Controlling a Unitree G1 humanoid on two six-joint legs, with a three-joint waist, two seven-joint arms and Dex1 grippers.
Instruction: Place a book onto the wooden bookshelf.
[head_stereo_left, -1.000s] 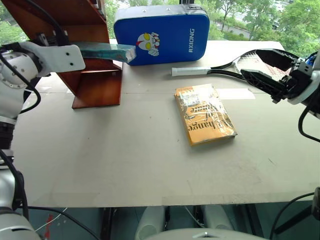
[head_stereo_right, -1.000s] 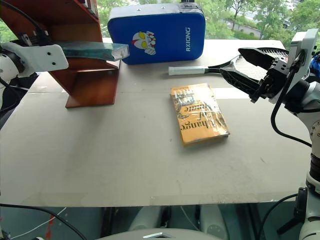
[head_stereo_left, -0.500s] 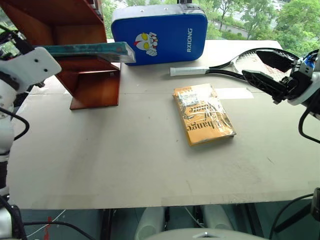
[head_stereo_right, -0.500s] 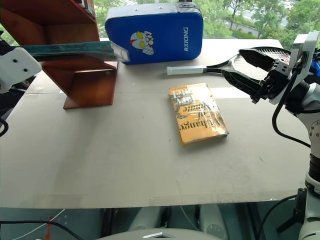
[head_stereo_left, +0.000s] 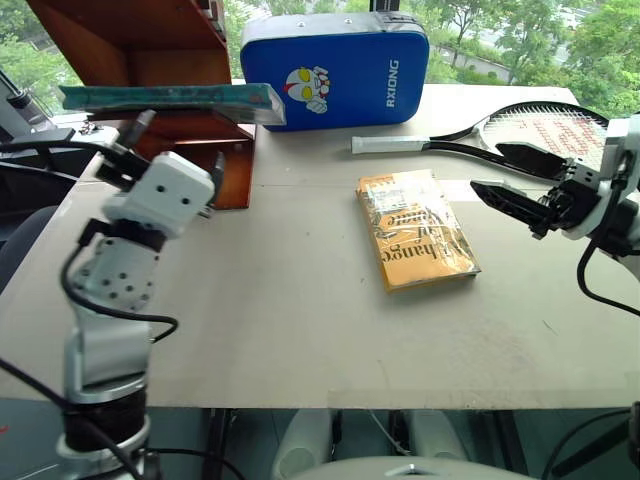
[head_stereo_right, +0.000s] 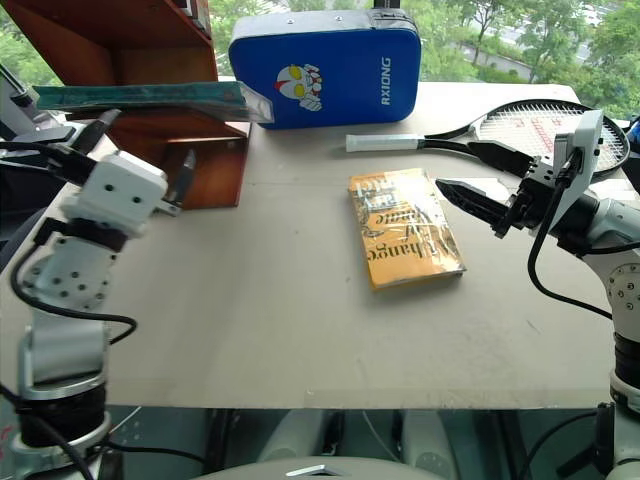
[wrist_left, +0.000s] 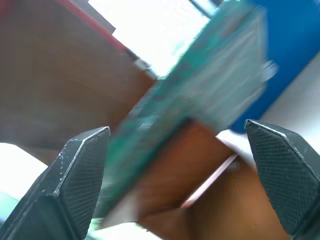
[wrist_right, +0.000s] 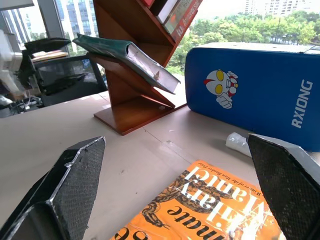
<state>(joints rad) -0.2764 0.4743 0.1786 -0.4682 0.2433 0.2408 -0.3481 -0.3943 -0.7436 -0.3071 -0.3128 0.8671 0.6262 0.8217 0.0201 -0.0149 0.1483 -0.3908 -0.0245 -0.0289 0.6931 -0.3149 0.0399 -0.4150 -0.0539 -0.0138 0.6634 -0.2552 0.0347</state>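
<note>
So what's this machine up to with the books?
It is shelving books. The teal-green book now lies flat on a board of the wooden bookshelf, one end sticking out past the edge. The left pincer is open, just in front of the shelf and holding nothing. The right pincer hangs open over the table beside an orange-yellow book. A blue case and a racket lie behind.
</note>
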